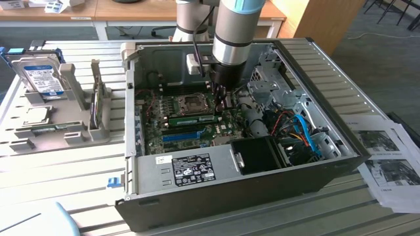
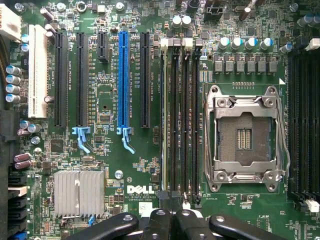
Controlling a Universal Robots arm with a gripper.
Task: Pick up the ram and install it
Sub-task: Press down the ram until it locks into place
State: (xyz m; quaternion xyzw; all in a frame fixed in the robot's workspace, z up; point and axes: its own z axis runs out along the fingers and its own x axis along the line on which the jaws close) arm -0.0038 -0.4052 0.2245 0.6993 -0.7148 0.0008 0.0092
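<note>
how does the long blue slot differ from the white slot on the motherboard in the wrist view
The blue slot is bright blue; the white slot is off-white. The blue slot is narrower and runs longer; the white slot is wider and shorter. The blue slot ends in a light-blue latch clip; the white slot shows none. Both stand empty, parallel to each other, among the black slots on the green motherboard.

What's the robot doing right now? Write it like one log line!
gripper shut, over memory slots | ram standing in slot beside CPU socket | case open
</note>
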